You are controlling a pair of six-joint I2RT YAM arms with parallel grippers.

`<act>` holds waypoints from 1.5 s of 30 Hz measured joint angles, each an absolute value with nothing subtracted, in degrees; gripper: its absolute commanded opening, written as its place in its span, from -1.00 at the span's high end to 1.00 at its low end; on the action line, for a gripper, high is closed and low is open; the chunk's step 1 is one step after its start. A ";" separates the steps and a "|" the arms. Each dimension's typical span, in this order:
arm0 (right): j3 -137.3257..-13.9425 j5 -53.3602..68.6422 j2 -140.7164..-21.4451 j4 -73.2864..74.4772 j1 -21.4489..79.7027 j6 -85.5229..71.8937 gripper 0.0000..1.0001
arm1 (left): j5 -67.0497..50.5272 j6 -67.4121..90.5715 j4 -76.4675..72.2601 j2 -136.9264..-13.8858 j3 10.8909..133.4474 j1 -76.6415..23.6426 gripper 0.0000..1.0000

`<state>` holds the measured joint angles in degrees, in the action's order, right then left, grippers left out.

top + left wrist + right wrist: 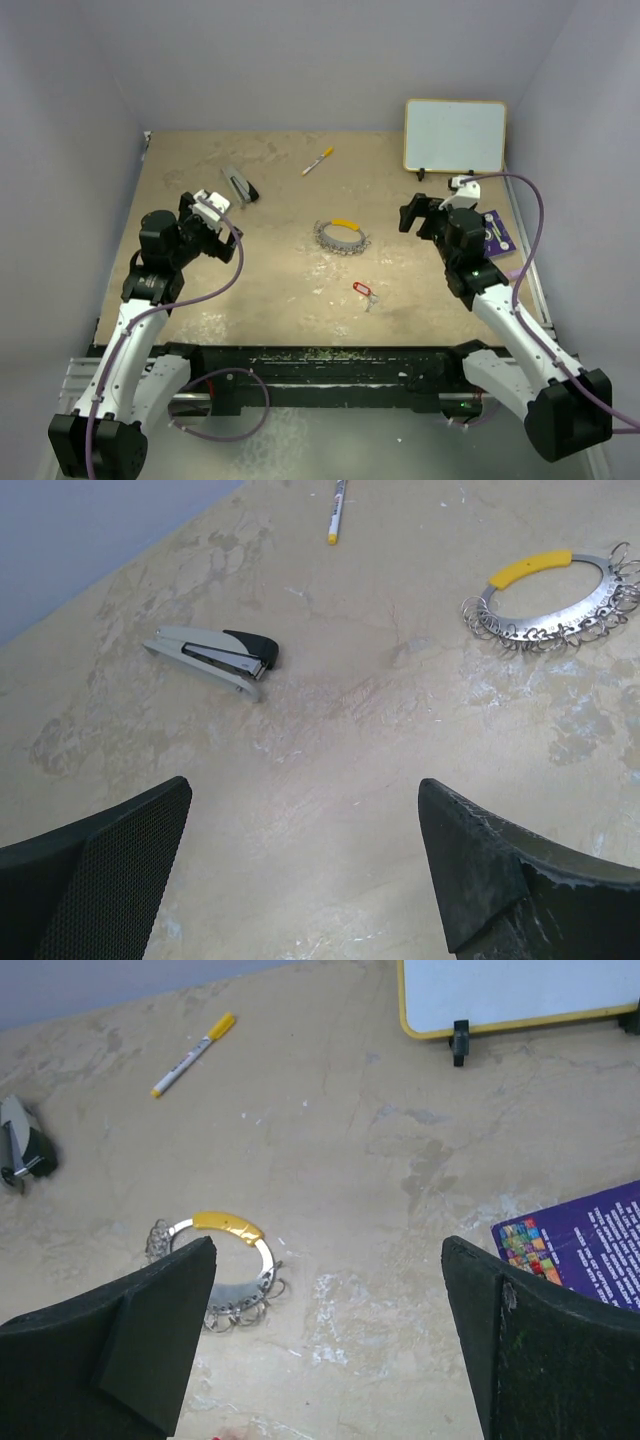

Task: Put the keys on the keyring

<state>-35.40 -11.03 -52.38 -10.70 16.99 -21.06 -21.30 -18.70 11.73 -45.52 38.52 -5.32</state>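
The keyring (342, 236), a silver ring of small loops with a yellow arc, lies flat mid-table; it also shows at the upper right of the left wrist view (552, 602) and partly behind a finger in the right wrist view (232, 1260). The keys (363, 291), a tiny silver bunch with a red tag, lie nearer the front, apart from the ring. My left gripper (203, 218) hovers at the left, open and empty (305, 860). My right gripper (418, 215) hovers at the right, open and empty (330, 1330).
A grey-black stapler (240, 185) lies at the back left, and a yellow-tipped marker (318, 161) lies behind the ring. A small whiteboard (455, 135) stands at the back right. A purple card (495, 232) lies by the right arm.
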 measured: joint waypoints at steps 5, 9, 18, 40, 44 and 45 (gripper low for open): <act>-36.25 -12.36 -55.66 -9.34 16.99 -21.30 -0.99 | -22.48 -18.68 11.66 -45.50 38.52 -5.34 -0.96; -37.19 -12.99 -56.97 -8.80 16.99 -21.41 -0.99 | -23.38 -18.63 11.81 -45.36 38.52 -5.32 -0.96; -40.18 -6.66 -67.90 -10.37 16.99 -24.88 -0.45 | -26.85 -18.41 14.28 -45.32 39.70 -5.54 -0.96; -56.34 7.03 -97.58 1.54 18.79 -37.26 0.12 | -28.64 -15.05 7.16 -46.30 42.37 -11.75 -0.96; -58.61 7.09 -99.59 1.83 19.90 -38.41 0.13 | -28.27 -15.05 6.72 -45.56 41.43 -11.88 -0.96; -59.09 7.07 -99.90 1.91 20.10 -38.57 0.13 | -28.14 -15.05 6.74 -45.34 41.21 -11.92 -0.96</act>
<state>-59.09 7.07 -99.90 1.91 20.10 -38.57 -28.14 -15.05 6.74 -45.34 41.21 -11.92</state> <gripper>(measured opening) 0.438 0.982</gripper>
